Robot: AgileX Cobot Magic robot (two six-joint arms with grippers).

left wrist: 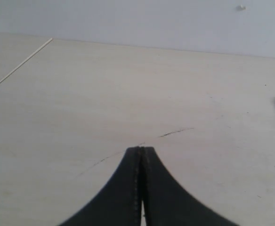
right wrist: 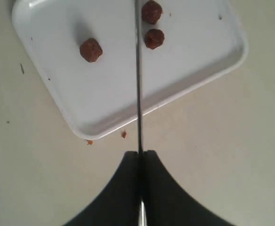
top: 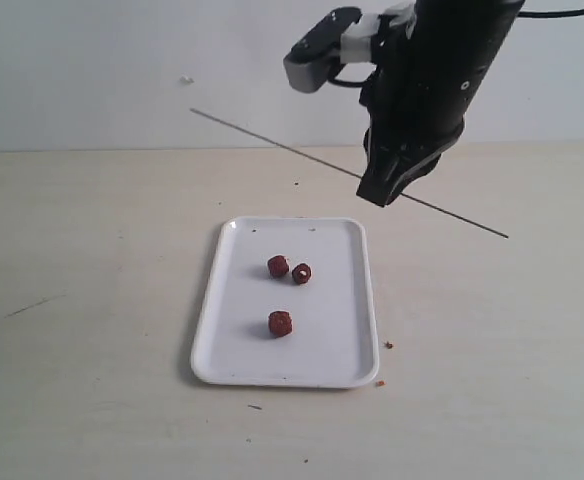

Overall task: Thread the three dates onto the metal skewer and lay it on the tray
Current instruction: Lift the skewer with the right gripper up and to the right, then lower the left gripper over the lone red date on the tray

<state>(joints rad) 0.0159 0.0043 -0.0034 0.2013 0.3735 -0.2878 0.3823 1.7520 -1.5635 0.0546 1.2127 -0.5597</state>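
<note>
Holding the skewer [top: 272, 143] clamped in my right claw [top: 380, 195] over the pale scratched table [top: 92, 260], white wall [top: 122, 60] behind; left claw [left wrist: 141, 150] together.

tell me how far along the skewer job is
Done: the right gripper holds the skewer up in the air. In hand: the skewer only; nothing is threaded. Left: all three dates lie loose on the tray, and the shut left gripper has none.

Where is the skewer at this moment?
In the exterior view the skewer is clamped in the right gripper, slanting in the air, seen above the tray's far edge, right of centre.
</note>
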